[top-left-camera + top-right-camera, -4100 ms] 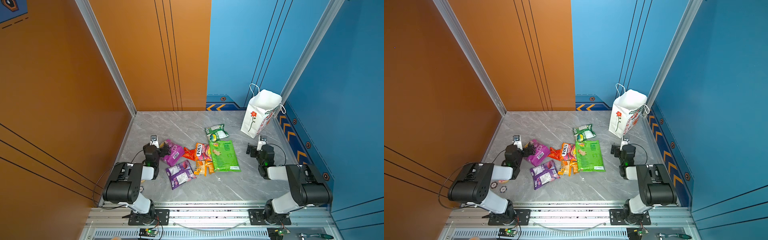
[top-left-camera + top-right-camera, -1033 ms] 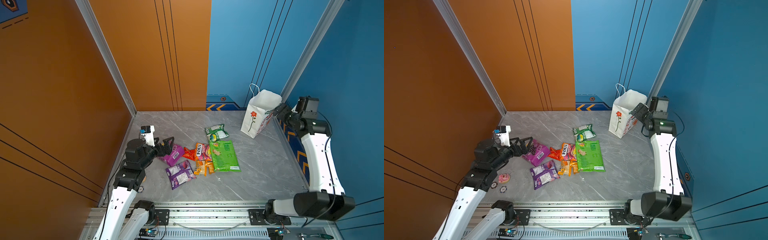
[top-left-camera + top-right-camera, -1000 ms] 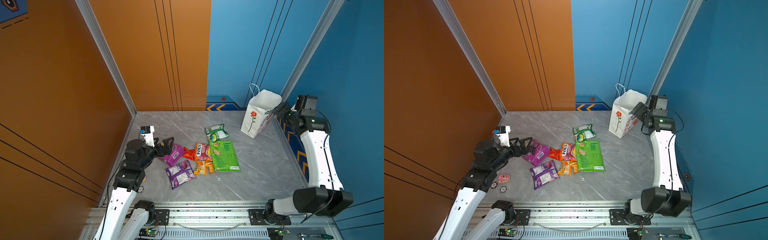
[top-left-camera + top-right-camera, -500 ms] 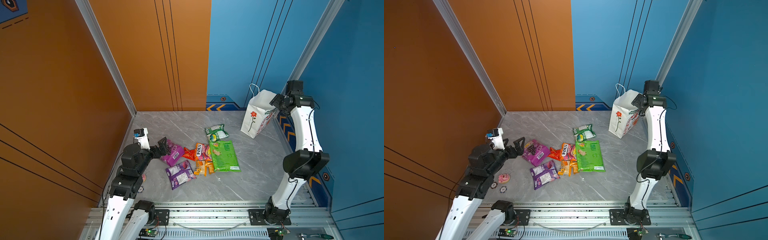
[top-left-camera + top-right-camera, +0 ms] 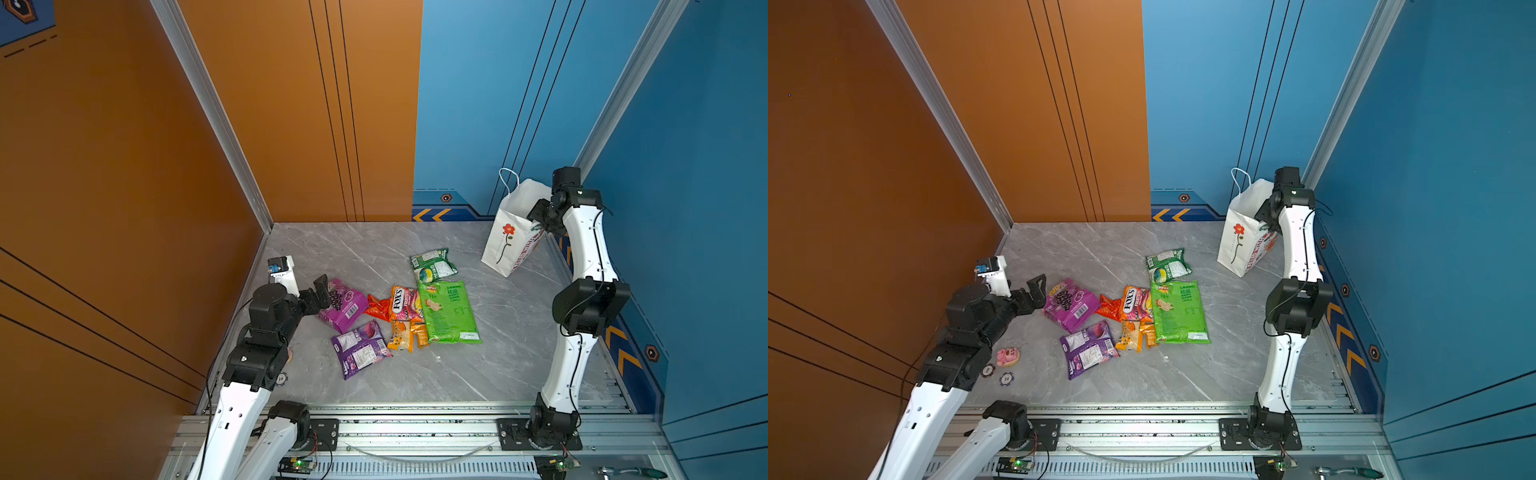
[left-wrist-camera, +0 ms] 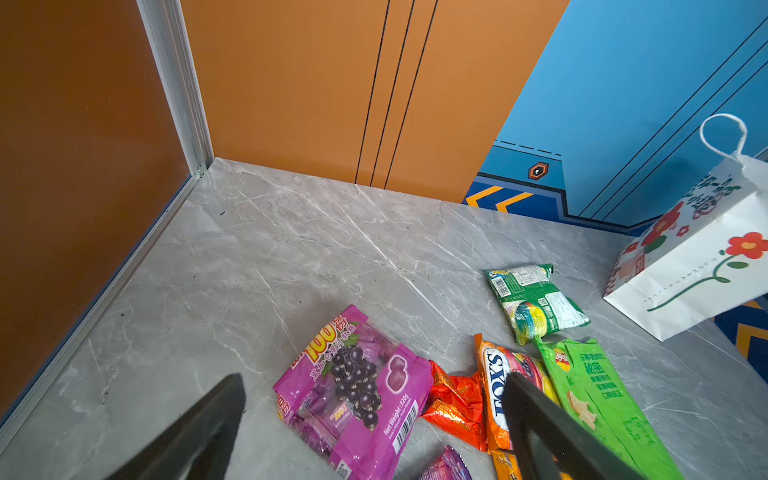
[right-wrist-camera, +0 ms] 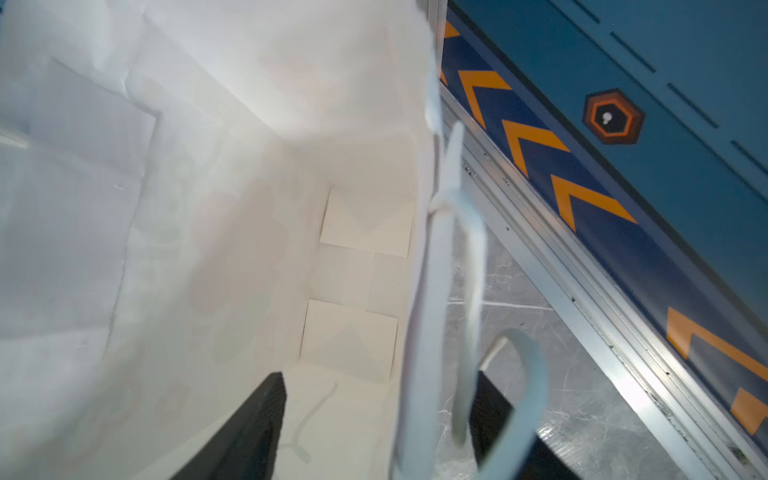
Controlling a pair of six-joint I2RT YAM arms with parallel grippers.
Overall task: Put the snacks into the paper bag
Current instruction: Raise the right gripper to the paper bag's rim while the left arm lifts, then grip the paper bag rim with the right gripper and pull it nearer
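Observation:
The snacks lie in a cluster mid-floor: a purple grape packet (image 5: 345,307) (image 6: 357,390), a second purple one (image 5: 360,348), a red-orange one (image 5: 378,307), the FOX'S packet (image 5: 401,303), a large green bag (image 5: 449,311), a small green one (image 5: 432,264) and small orange-yellow ones (image 5: 407,334). My left gripper (image 5: 322,293) (image 6: 372,386) hangs open just left of the grape packet, holding nothing. The white paper bag (image 5: 509,232) (image 7: 166,208) stands at the back right. My right gripper (image 5: 540,214) (image 7: 380,378) straddles its rim, one finger inside, one outside by the cord handle (image 7: 469,266), jaws apart.
A pink toy (image 5: 1008,356) and two poker chips (image 5: 1006,378) lie near the left arm's base. Orange walls close the left and the back's left half, blue walls the back's right half and the right. An aluminium rail (image 5: 415,428) runs along the front edge.
The right arm has unfolded upward and swung its gripper over the bag's rim, its jaws narrowing. The left gripper has risen up and away from the grape packet, still wide open.

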